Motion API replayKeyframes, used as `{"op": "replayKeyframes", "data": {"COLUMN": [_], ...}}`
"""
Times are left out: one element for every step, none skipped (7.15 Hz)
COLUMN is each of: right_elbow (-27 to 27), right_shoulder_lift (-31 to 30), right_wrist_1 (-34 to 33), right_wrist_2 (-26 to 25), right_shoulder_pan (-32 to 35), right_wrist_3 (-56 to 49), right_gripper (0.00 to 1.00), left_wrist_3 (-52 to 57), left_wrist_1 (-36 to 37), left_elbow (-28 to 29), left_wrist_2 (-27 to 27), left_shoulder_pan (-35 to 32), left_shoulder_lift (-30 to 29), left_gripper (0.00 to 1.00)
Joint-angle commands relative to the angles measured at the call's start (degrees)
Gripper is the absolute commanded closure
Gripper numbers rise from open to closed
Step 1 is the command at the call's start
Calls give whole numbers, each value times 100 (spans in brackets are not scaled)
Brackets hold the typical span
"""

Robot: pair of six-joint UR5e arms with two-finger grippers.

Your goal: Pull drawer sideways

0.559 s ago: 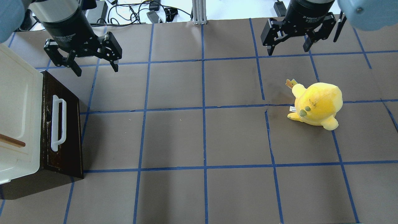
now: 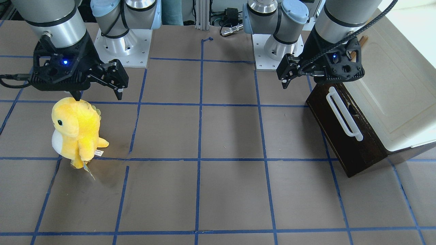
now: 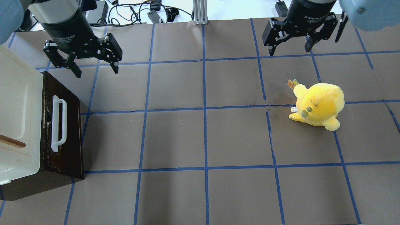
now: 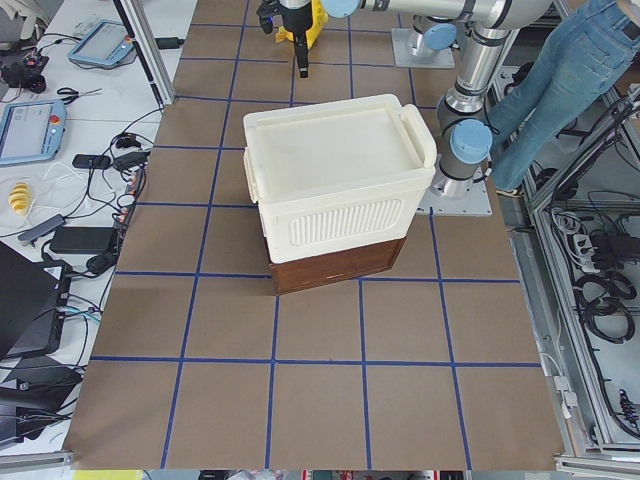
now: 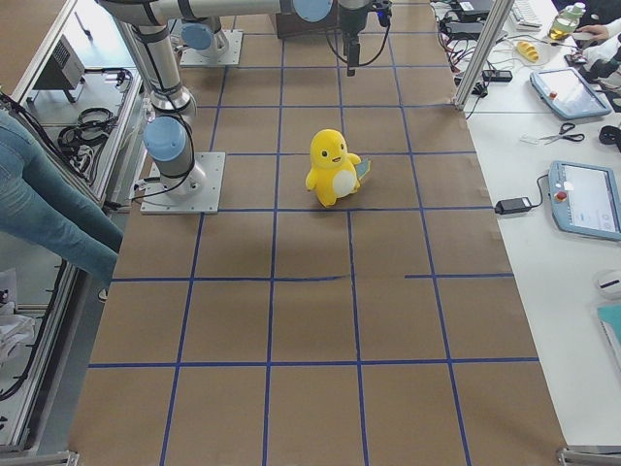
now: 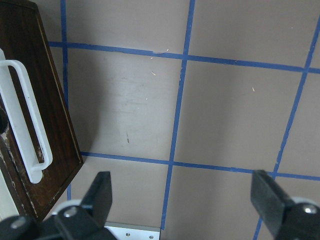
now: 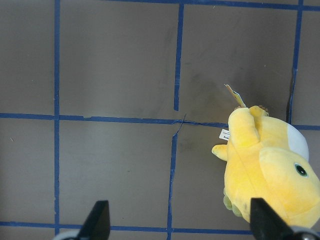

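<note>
The left gripper (image 3: 97, 72) hangs in the upper left of the overhead view with its jaws spread wide and nothing between them, just above the upper corner of the dark-brown drawer (image 3: 72, 137). The drawer sits at that view's left edge beneath a cream-white cabinet (image 3: 18, 103), its long white bar handle (image 3: 58, 123) facing the frame's middle. In the upper right, the right gripper (image 3: 289, 51) is likewise spread wide and empty, apart from the yellow plush toy (image 3: 318, 107) standing on the blue-taped table (image 3: 203, 137).
</note>
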Motion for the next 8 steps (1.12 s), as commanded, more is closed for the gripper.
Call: {"op": "replayKeyframes", "data": {"right_elbow": [0, 0, 0, 0, 0, 0, 0, 0], "right_shoulder_lift": [0, 0, 0, 0, 0, 0, 0, 0], "right_wrist_1": [0, 0, 0, 0, 0, 0, 0, 0], "right_wrist_2": [0, 0, 0, 0, 0, 0, 0, 0], "right_shoulder_pan": [0, 0, 0, 0, 0, 0, 0, 0], "right_wrist_3": [0, 0, 0, 0, 0, 0, 0, 0], "right_gripper": [0, 0, 0, 0, 0, 0, 0, 0], "left_wrist_3": [-57, -49, -67, -84, -111, -389, -714, -857], "left_wrist_1": [9, 88, 375, 448, 657, 738, 765, 739], "left_elbow": [-155, -330, -498, -673, -866, -990, -1017, -1183], "left_wrist_2": [17, 35, 122, 1045, 1577, 1773, 2323, 3530], "left_shoulder_pan": [-43, -43, -87, -200, -341, -455, -622, -824], "left_shoulder_lift": [-38, -73, -204, -397, -625, -880, -1195, -1442], "left_gripper": [0, 0, 0, 0, 0, 0, 0, 0]}}
